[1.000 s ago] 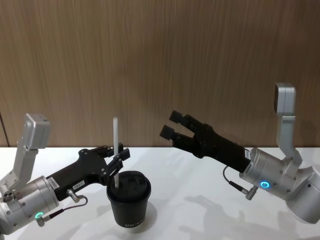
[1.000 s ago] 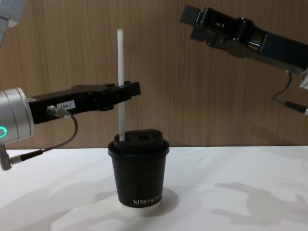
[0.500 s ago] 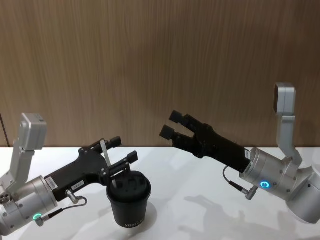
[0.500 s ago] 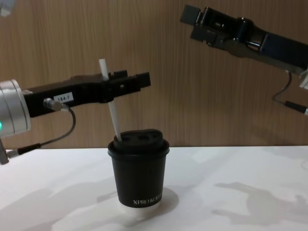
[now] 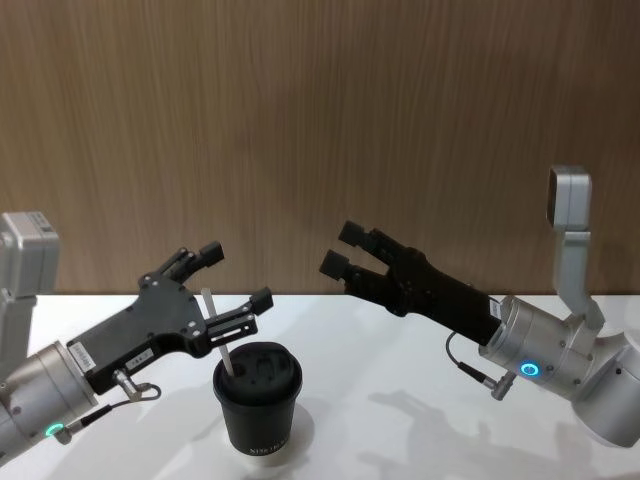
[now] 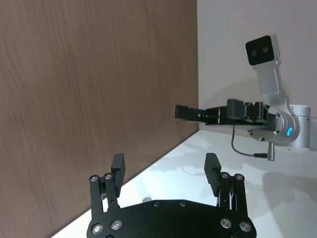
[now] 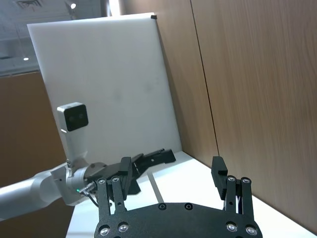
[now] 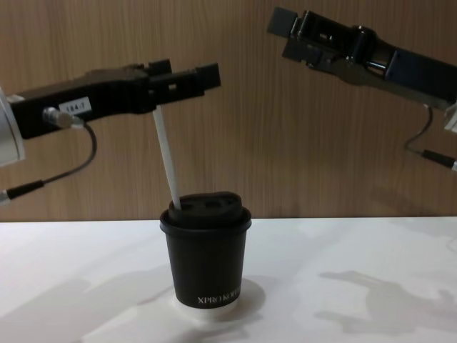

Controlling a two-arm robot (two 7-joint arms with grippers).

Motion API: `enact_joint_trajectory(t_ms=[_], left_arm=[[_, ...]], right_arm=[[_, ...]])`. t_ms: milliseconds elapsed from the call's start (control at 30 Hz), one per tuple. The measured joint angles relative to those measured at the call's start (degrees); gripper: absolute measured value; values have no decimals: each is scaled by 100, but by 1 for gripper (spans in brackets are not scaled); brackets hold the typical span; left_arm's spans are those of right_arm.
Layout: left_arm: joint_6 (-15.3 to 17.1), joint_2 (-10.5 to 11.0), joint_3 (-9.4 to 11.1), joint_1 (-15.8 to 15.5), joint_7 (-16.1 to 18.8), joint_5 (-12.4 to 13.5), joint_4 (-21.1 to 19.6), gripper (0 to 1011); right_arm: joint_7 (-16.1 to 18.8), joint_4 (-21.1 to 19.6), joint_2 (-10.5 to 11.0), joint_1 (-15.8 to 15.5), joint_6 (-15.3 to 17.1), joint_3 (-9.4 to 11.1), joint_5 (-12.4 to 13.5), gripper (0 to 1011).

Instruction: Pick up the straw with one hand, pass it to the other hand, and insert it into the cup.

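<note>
the left tool [image 5: 232,275] stood spread above the cup [image 5: 257,396], the straw's top still between its fingers; half a second earlier it had sat lower around the straw's upper end, and a second earlier it had pinched the straw upright. the straw now leaned toward the robot's left, its lower end seated in the lid. the right tool [image 5: 343,250] hung spread, well apart, unmoved. insertion judged complete on the table [image 5: 400,350].

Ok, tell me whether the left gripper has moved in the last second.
Yes. The left gripper has risen and opened, now higher above the cup; the straw leans left in the lid.
</note>
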Motion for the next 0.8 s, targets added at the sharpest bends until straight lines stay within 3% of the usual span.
enact_joint_trajectory(t_ms=[533,800], left_arm=[[4,183,-288,401,388,201,-897,1003],[105,187,-299,515,539,340,-1159,1003]], right_arm=[[-57,-43,21,-7,-24,-3,-19,1001],[-454,-339,144,-132,-194,15,-241,1001]])
